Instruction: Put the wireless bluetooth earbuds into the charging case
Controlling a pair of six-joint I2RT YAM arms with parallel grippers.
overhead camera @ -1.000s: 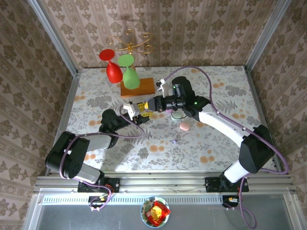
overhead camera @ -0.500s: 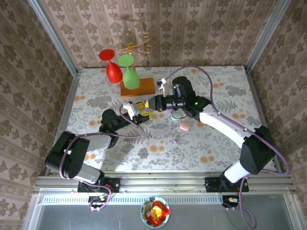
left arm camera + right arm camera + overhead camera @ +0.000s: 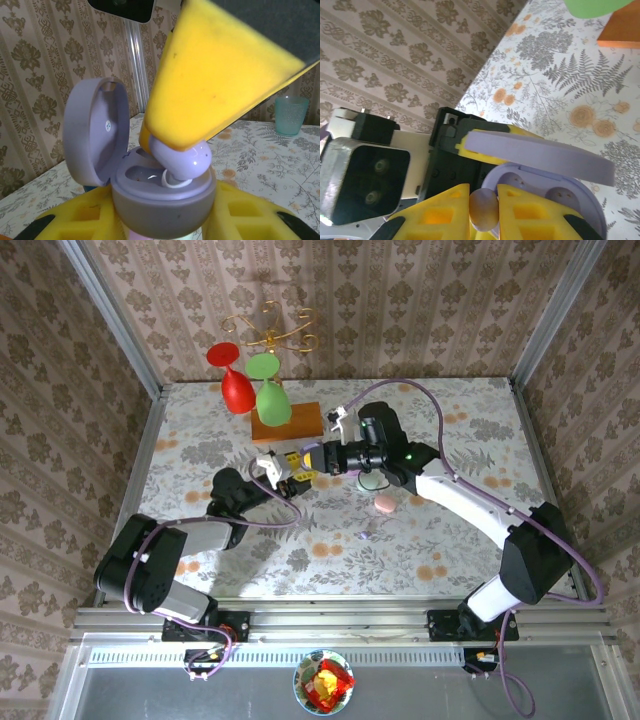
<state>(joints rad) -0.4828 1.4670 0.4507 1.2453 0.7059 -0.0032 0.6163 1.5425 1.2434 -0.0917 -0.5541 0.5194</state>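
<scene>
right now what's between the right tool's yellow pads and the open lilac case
A lilac earbud, pinched by the right tool, its tip in the case; the left wrist view shows it.

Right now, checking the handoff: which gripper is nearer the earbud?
Right. The right gripper pinches the earbud at the open case; the left gripper grips that case, just under the earbud.

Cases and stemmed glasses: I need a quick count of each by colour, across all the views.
Lavender case: 1
Pink case: 1
Red glass: 1
Green glass: 1
Total: 4
</scene>
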